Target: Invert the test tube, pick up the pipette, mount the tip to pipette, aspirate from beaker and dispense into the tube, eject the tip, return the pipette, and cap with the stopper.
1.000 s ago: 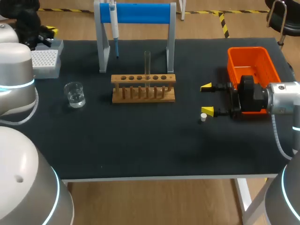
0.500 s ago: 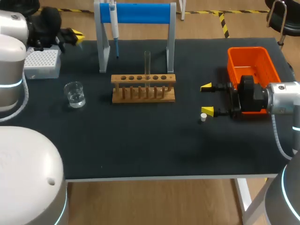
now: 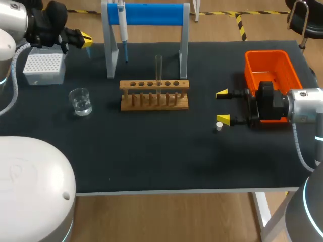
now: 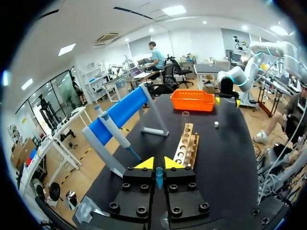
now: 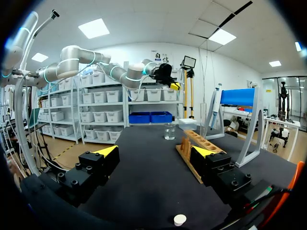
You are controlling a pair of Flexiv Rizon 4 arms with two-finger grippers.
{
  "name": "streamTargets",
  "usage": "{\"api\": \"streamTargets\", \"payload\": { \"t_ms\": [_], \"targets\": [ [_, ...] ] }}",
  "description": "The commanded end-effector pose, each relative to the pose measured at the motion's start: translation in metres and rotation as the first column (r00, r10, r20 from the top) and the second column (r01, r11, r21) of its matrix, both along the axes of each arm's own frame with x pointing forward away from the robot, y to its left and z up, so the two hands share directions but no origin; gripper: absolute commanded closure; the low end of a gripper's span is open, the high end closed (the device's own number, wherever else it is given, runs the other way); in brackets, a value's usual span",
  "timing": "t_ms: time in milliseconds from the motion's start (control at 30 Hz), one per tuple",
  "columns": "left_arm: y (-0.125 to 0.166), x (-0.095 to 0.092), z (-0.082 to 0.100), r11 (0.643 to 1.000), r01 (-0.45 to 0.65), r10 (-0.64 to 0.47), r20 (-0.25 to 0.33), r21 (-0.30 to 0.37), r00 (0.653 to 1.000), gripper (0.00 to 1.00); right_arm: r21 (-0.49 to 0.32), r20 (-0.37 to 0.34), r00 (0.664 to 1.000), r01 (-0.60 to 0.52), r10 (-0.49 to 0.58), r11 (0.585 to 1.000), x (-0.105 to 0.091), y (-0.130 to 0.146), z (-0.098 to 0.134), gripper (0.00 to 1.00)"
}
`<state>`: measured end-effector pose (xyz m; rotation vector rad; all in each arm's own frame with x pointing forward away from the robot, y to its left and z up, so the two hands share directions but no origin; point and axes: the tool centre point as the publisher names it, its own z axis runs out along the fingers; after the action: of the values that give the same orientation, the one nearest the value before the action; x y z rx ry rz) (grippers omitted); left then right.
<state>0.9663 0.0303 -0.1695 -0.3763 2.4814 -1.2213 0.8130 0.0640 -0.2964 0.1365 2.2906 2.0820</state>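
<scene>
Left tool [image 3: 82,40] hovers at the far left corner of the tabletop [image 3: 151,151], near the white tip box [image 3: 44,68]. The left wrist view shows its fingers pinched almost together on a small blue pipette tip [image 4: 159,176] (only its end peeks out between them). The pipette [image 3: 122,22] hangs on the blue-barred stand [image 3: 151,14] at the back. In front of that, the test tube [image 3: 158,65] stands upright in the wooden rack [image 3: 154,94], with the beaker [image 3: 81,101] of clear liquid off to the rack's left. Over on the right, the right tool [image 3: 222,107] sits low beside the orange bin [image 3: 270,63], fingers spread wide and gripping nothing. The little white stopper [image 3: 219,126] lies on the tabletop just beside the finger nearer the front edge.
</scene>
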Motion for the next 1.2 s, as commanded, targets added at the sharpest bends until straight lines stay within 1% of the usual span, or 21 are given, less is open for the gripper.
{"api": "streamTargets", "payload": {
  "t_ms": [33,133,167,200,233,367,500,600,733,767,867,900,967,1200],
  "targets": [
    [0.001,0.0,0.001,1.0,0.003,-0.003,-0.003,0.002,1.0,1.0,-0.002,0.0,1.0,0.003,-0.003,1.0,-0.001,0.0,0.0,0.0],
    [0.001,0.0,0.001,1.0,0.003,-0.003,-0.003,0.002,1.0,1.0,-0.002,0.0,1.0,0.003,-0.003,1.0,-0.001,0.0,0.0,0.0],
    [-0.008,-0.006,0.001,1.0,0.019,-0.019,-0.01,-0.004,1.0,1.0,-0.002,0.0,1.0,0.003,-0.003,1.0,-0.001,0.0,0.0,0.0],
    [-0.015,-0.012,0.002,0.999,0.039,-0.04,-0.005,-0.019,0.999,1.0,-0.002,0.0,1.0,0.003,-0.003,1.0,-0.001,0.0,0.0,0.0],
    [-0.02,-0.017,0.001,0.999,0.047,-0.047,-0.025,-0.015,0.999,1.0,-0.002,0.0,1.0,0.003,-0.003,1.0,-0.001,0.0,0.0,0.0],
    [-0.051,-0.041,0.001,0.996,0.085,-0.086,-0.061,-0.022,0.994,1.0,-0.002,0.0,1.0,0.003,-0.003,1.0,-0.001,0.0,0.0,0.0],
    [-0.078,-0.06,0.01,0.992,0.116,-0.118,-0.057,-0.041,0.991,1.0,-0.002,0.0,1.0,0.003,-0.003,1.0,-0.001,0.0,0.0,0.0],
    [-0.097,-0.071,0.019,0.99,0.136,-0.138,-0.051,-0.038,0.989,1.0,-0.002,0.0,1.0,0.003,-0.003,1.0,-0.001,0.0,0.0,0.0],
    [-0.12,-0.082,0.03,0.988,0.152,-0.154,-0.059,-0.023,0.986,1.0,-0.002,0.0,1.0,0.003,-0.003,1.0,-0.001,0.0,0.0,0.0],
    [-0.125,-0.084,0.032,0.988,0.153,-0.153,-0.059,-0.003,0.987,1.0,-0.002,0.0,1.0,0.003,-0.003,1.0,-0.001,0.0,0.0,0.0],
    [-0.139,-0.091,0.037,0.988,0.157,-0.157,-0.062,0.007,0.986,1.0,-0.002,0.0,1.0,0.003,-0.003,1.0,-0.001,0.0,0.0,0.0],
    [-0.144,-0.093,0.038,0.987,0.159,-0.159,-0.066,-0.002,0.985,1.0,-0.002,0.0,1.0,0.003,-0.003,1.0,-0.001,0.0,0.0,0.0],
    [-0.152,-0.098,0.04,0.987,0.162,-0.161,-0.068,0.004,0.985,1.0,-0.002,0.0,1.0,0.003,-0.003,1.0,-0.001,0.0,0.0,0.0],
    [-0.175,-0.109,0.041,0.986,0.166,-0.164,-0.13,0.0,0.978,1.0,-0.002,0.0,1.0,0.003,-0.003,1.0,-0.001,0.0,0.0,0.0]
  ]
}}
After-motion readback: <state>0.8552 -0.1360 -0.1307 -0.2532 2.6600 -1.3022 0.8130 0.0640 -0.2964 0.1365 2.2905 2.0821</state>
